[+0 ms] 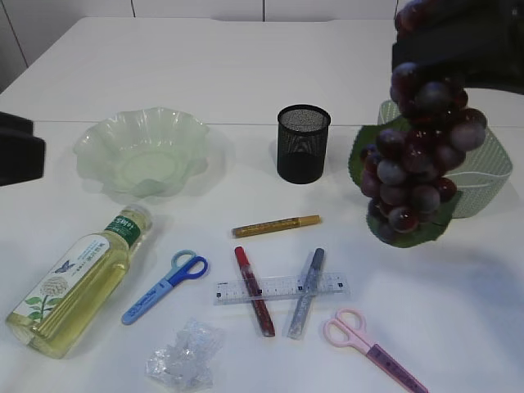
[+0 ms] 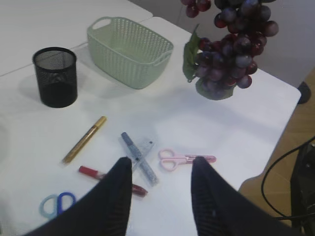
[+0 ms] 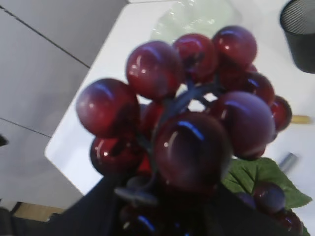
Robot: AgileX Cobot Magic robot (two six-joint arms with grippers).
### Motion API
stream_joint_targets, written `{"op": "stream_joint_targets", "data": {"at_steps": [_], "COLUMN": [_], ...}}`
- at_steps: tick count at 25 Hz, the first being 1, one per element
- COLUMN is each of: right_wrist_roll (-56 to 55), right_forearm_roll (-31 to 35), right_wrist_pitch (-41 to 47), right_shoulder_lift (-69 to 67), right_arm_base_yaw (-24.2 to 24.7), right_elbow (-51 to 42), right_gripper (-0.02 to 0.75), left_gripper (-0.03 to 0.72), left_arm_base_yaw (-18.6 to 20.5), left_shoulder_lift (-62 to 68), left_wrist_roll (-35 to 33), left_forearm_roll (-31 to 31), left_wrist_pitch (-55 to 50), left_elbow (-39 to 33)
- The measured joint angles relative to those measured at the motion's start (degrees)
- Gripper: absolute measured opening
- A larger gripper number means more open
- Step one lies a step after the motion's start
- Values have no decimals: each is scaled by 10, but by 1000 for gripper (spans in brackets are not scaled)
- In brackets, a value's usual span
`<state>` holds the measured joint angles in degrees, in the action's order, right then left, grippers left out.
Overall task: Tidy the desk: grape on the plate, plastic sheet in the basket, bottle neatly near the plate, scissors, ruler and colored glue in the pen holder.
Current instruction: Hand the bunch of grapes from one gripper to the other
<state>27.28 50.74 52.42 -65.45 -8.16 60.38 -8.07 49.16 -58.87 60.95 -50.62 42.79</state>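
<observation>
- The right gripper [image 1: 426, 61] is closed on the top of the dark red grape bunch with its green leaf [image 1: 413, 155], which hangs in the air in front of the pale green woven basket [image 1: 491, 176].
- The left gripper [image 2: 160, 169] hovers half-open and empty.
- Grape step underway; next, a handover to the left gripper, a carry to the frilled pale green glass plate [image 1: 106, 147], then release.

— Where is the right arm?
— High at the right, its gripper [image 3: 162, 216] clamped on the top of the grape bunch [image 1: 417, 155], which hangs clear of the table [image 1: 246, 74].
— And the left?
— At the left edge, raised. Its gripper [image 2: 160, 196] points mostly sideways, to the right, jaws apart, holding nothing.
</observation>
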Motion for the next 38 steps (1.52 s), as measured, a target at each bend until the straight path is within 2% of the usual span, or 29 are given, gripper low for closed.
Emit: {"op": "stream_joint_targets", "data": {"at_steps": [7, 13, 16, 18, 22, 24, 33, 38], "right_wrist_roll": [113, 125, 125, 125, 125, 125, 138, 142], "right_forearm_roll": [177, 256, 278, 292, 308, 313, 324, 344], "right_wrist_pitch": [46, 73, 79, 83, 96, 103, 114, 114], "right_shoulder_lift": [0, 0, 0, 0, -11, -20, -57, -64], "right_arm_base_yaw": [0, 0, 0, 0, 0, 0, 0, 0], "right_elbow": [0, 0, 0, 0, 0, 0, 0, 0], "right_gripper": [263, 262, 262, 262, 262, 262, 262, 262], "left_gripper": [298, 307, 358, 429, 575, 611, 632, 632], "left_arm_base_yaw": [0, 0, 0, 0, -5, -18, -133, -176], "left_shoulder_lift": [117, 211, 252, 270, 283, 283, 283, 299], "left_wrist_roll": [-177, -312, -362, -379, -390, -399, -475, -487], "left_forearm_roll": [144, 252, 316, 344, 361, 365, 395, 399], "left_wrist_pitch": [-45, -80, -127, -146, -152, -152, -73, -20], "left_elbow": [0, 0, 0, 0, 0, 0, 21, 53]}}
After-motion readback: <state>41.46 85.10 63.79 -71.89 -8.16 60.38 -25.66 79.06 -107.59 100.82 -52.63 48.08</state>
